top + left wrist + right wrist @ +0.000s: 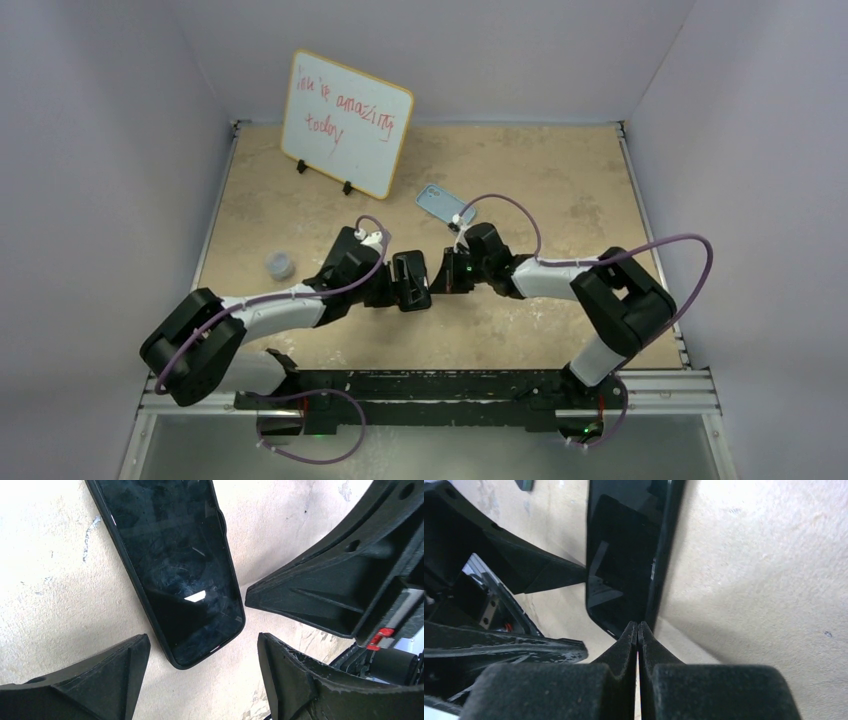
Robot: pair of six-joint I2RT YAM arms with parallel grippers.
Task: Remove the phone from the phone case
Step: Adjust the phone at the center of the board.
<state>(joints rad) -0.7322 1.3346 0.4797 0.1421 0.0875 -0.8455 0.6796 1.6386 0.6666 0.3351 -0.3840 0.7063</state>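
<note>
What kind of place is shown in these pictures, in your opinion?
Probably a robot test booth in a laboratory: plain walls enclose a table, the left arm and right arm are bolted to a rail at its near edge, and a handwritten whiteboard stands behind.

Phone (175, 570) hemmed between left claw (204, 641) and right claw (638, 626); open table (540, 170) beyond

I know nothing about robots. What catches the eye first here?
In the middle of the table, a black phone lies screen up between two claws: the left claw is open astride its end, the right claw pinched shut at its edge. At the back left leans a whiteboard with red handwriting, a pale blue flat object to its right.
</note>
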